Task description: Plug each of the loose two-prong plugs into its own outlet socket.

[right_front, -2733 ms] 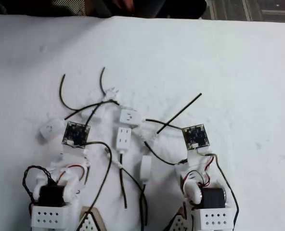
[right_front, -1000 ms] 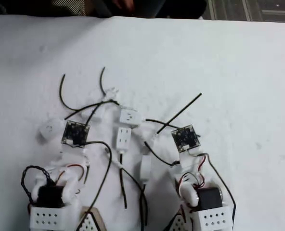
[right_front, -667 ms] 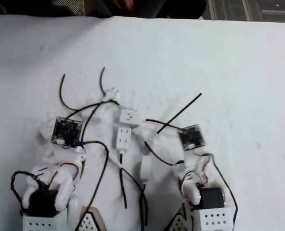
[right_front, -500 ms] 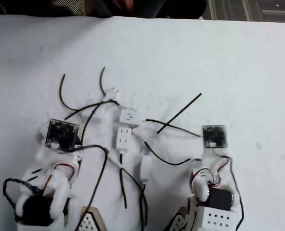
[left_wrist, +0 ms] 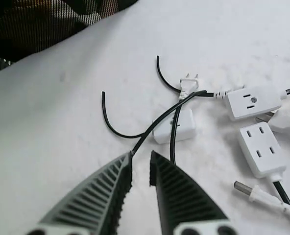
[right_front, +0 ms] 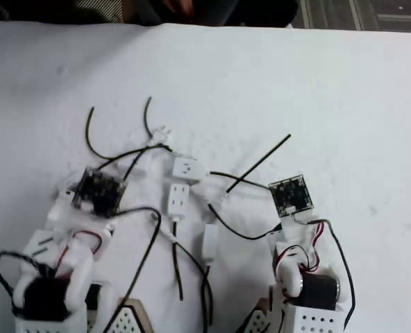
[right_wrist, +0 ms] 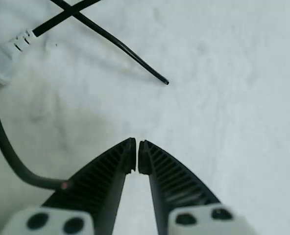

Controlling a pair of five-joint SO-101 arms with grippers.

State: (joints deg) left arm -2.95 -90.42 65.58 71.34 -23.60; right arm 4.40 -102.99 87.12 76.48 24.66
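My left gripper hovers low over the white table, its fingers slightly apart and holding nothing; a black cable runs just past its tip. Beyond it lie a white two-prong plug, a small white block and two white outlet sockets. A loose plug with a metal pin lies beside them. My right gripper is shut and empty above bare table, with a white plug off to one side. From above, the sockets lie between the two arms.
Black cables loop and cross over the table's middle. A straight loose cable ends near the right arm. A third white piece lies between the arm bases. The left arm is at the lower left.
The left arm's base swung left while its wrist came back a little to the right. The right wrist swung out right, then back slightly left. Plugs and sockets stayed put.
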